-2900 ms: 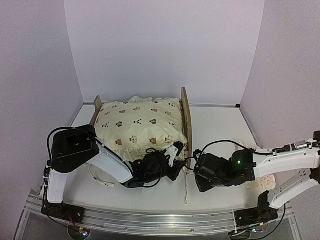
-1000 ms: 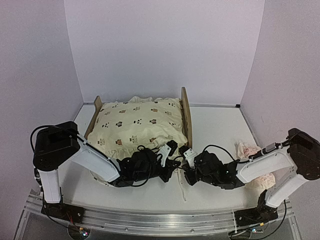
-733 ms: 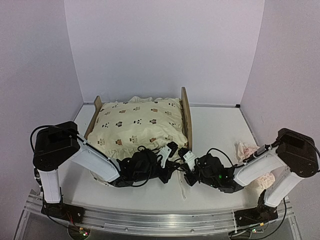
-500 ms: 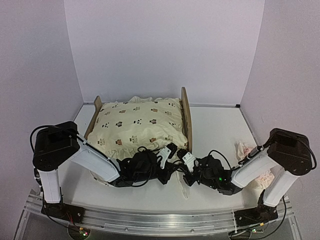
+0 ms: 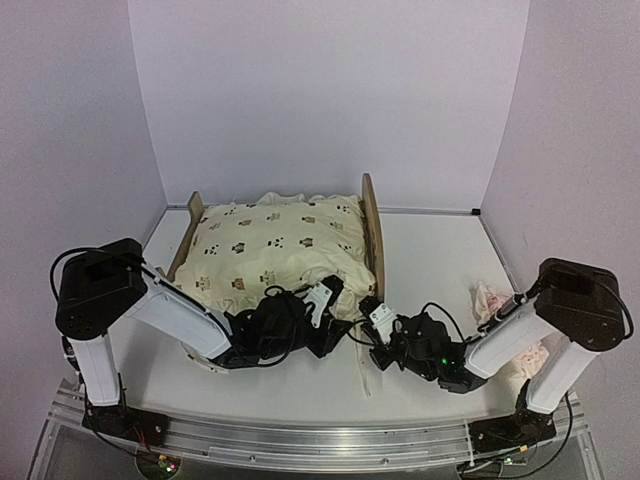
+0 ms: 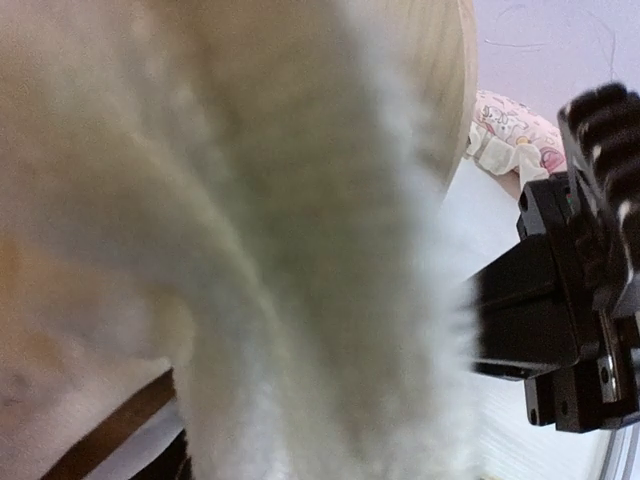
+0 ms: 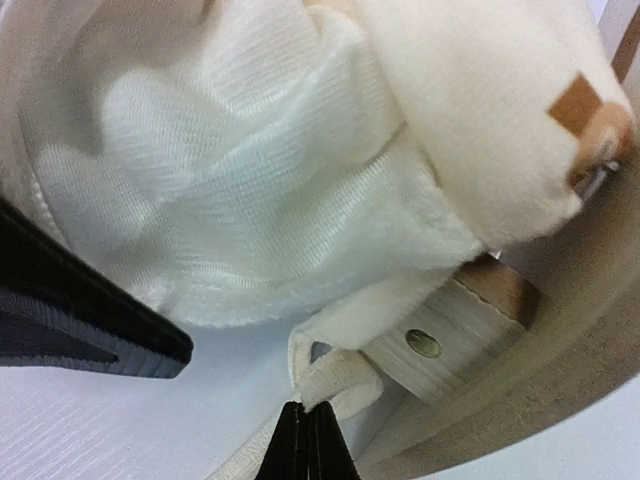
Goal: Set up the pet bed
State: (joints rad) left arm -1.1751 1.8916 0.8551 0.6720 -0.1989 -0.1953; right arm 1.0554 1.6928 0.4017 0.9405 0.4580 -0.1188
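Since the coming move turns on the tie, start there. My right gripper (image 7: 305, 442) is pinched closed on the cream tie (image 7: 335, 385), which trails from the cushion's front corner toward me over the table (image 5: 430, 245). Just past those fingertips is the wooden corner post (image 7: 455, 320), so the frame lies dead ahead and close. My left gripper (image 5: 321, 299) sits just beside it, nosed into the cushion (image 5: 280, 248) ruffle. Fabric fills its camera, but its jaws are about half open. Both my forearms lie low, reaching inward. Beyond them, the pet bed (image 5: 372, 240) runs left-right, with the footboard (image 5: 189, 226) on the left and the headboard on the right, nearer my right arm. The pink pillow (image 5: 493, 298) is well apart, to the right.
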